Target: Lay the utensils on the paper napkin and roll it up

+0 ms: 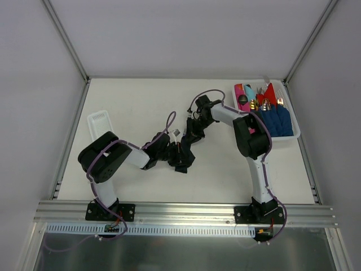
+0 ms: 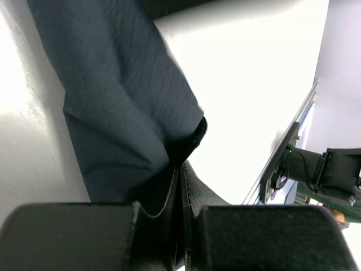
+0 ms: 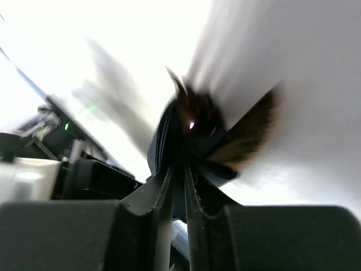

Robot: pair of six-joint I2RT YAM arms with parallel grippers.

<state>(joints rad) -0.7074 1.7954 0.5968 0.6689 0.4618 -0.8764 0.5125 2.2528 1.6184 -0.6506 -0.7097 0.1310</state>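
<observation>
Both arms lean in to the middle of the counter (image 1: 141, 101) and meet over the napkin (image 1: 181, 161), which sits as a dark, crumpled bunch between them. The left hand (image 1: 174, 153) is pinched tight on it. In its own camera the fingers (image 2: 73, 237) are pressed together with only paper between them, and the napkin (image 2: 124, 101) drapes away from the grip in loose folds, lifted rather than lying flat. The right hand (image 1: 190, 138) comes in from the other side. Its camera is badly blurred, but the jaws look all but closed, with a dark fold of napkin (image 3: 175, 135) caught between them. Other utensils (image 1: 259, 101) look to be in the bin (image 1: 293, 134) at the far right. I can also see utensil ends sticking out of the napkin.

I take the job in hand to be rolling the napkin up around the utensils. To do it well, the two hands should keep the paper wrapped around the utensils and roll it up snugly. It is thin stuff, so a hard tug could tear it at the pinch. Then both should lower together until the whole roll rests on the counter, and let go only once it stays rolled.
</observation>
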